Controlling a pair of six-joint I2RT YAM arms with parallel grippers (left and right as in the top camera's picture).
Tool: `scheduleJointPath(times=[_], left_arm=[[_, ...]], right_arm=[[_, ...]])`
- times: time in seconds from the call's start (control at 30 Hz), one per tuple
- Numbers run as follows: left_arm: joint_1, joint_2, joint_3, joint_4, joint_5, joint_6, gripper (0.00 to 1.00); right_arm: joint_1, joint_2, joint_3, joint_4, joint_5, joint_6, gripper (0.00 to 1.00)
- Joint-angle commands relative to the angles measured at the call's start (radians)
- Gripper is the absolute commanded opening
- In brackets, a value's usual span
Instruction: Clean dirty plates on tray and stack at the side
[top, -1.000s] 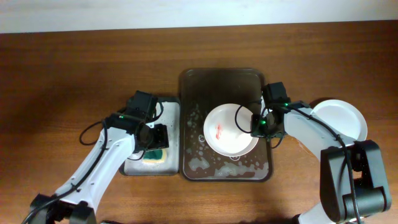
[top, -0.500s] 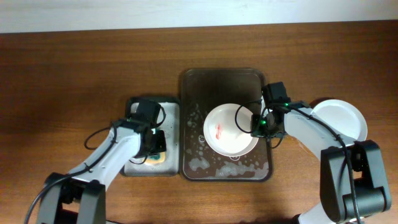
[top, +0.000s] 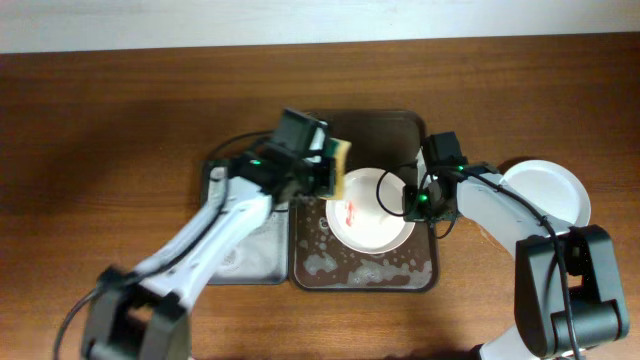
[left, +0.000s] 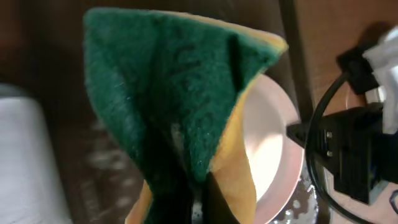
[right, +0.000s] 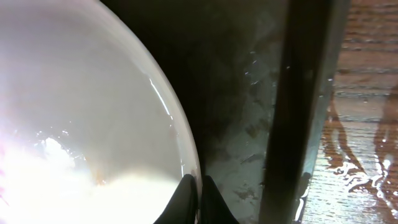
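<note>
Left gripper (top: 325, 172): fingers clamped on a green-and-yellow scouring sponge (left: 180, 106); the sponge stands on edge over the upper-left rim of the smeared plate; whether it touches the plate cannot be told

Right gripper (right: 200, 199): fingers narrow, pinching the smeared plate's right rim

Smeared plate (top: 372, 215): round, shallow, white, with a red smear left of centre; it lies in the middle of the dark brown rectangular tray (top: 362, 128), with foam patches (top: 325, 265) beside it

Second white plate (top: 548, 190): on the wooden table (top: 120, 110), right of the brown tray and apart from it

Small grey tray (top: 255, 262): just beside the brown tray's left edge
</note>
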Motion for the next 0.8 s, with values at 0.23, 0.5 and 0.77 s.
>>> scheduleJointPath(times=[0.23,0.5,0.77], left_arm=[[-0.159,0.335,0.004,0.182,0.174,-0.145,0.0],[-0.113,0.394,0.029,-0.166,-0.192,-0.189,0.0],[-0.054,0.394,0.194,-0.407,-0.382,-0.189,0.0]], right_arm=[[-0.002,0.015,-0.019,-0.012,0.006,-0.038,0.04],[-0.002,0.015,-0.019,-0.023,0.007,0.002,0.04],[-0.003,0.015,-0.019,-0.023,0.007,0.023,0.04]])
